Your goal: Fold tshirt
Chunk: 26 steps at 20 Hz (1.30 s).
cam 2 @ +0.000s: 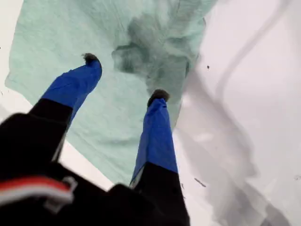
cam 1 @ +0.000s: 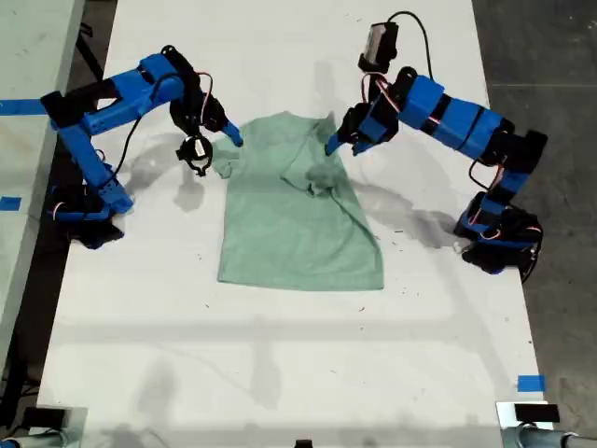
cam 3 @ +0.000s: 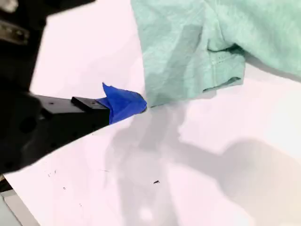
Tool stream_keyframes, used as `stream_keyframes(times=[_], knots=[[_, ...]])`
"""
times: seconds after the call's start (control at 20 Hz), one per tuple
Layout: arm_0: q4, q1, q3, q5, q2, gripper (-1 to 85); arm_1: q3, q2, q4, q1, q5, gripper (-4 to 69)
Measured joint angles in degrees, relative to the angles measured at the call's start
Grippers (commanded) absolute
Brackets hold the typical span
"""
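The pale mint-green tshirt point(cam 1: 298, 224) lies spread in the middle of the white table point(cam 1: 280, 355), neck toward the far edge. The sleeve on the exterior view's right is turned inward and bunched on the chest point(cam 1: 317, 173). My first gripper point(cam 1: 338, 145) point(cam 2: 124, 77), on the arm at the exterior view's right, hovers open over that bunched fold point(cam 2: 155, 52) with nothing between its blue fingers. My second gripper point(cam 1: 219, 145), on the arm at the exterior view's left, is open; one blue fingertip point(cam 3: 127, 104) rests at the edge of the other sleeve point(cam 3: 188, 70). Its other finger is out of frame.
Both arm bases point(cam 1: 89, 210) point(cam 1: 499, 238) stand at the table's side edges in the exterior view. Blue tape marks point(cam 1: 530, 383) point(cam 1: 9, 203) sit near the edges. A second table point(cam 1: 28, 56) adjoins at the exterior view's left; dark floor point(cam 1: 560, 56) lies at its right.
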Motion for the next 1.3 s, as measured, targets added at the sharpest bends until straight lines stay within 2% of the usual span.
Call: stream_keyframes(times=[0.15, 0.25, 0.3, 0.35, 0.4, 0.7, 1.0, 1.2, 1.3], knots=[[-6.77, -2.55, 1.58, 0.79, -7.56, 26.6, 2.2, 4.22, 0.0, -0.35, 0.0, 20.5], [-8.88, -3.25, 1.49, 1.41, -11.16, 21.8, 4.66, 7.38, 0.0, -0.62, 0.09, 20.3], [-9.4, -3.52, 1.41, 1.49, -11.95, 14.7, 6.15, 8.96, 0.0, -0.62, 0.35, 20.2], [-10.2, -3.69, 1.23, 1.49, -12.57, 3.5, 7.91, 10.72, 0.0, -0.62, 0.53, 19.9], [-10.63, -3.78, 0.35, 1.58, -13.36, 0.1, 9.84, 12.66, 0.0, -0.62, 0.53, 19.7], [-11.07, -3.78, 1.32, 0.97, -12.3, 0.0, 16.87, 19.34, -1.67, -0.18, 1.05, 18.9], [-0.26, -2.37, -5.54, 0.18, -6.68, 0.0, 18.63, 19.42, -2.81, -0.18, 1.93, 18.3], [6.68, 3.52, -22.06, 0.62, -7.56, 0.0, 19.51, 20.04, -3.16, -0.18, 1.93, 17.4], [7.29, 7.12, -32.26, 1.23, -13.01, 0.0, 20.21, 20.65, -3.16, -0.18, 2.11, 17.3]])
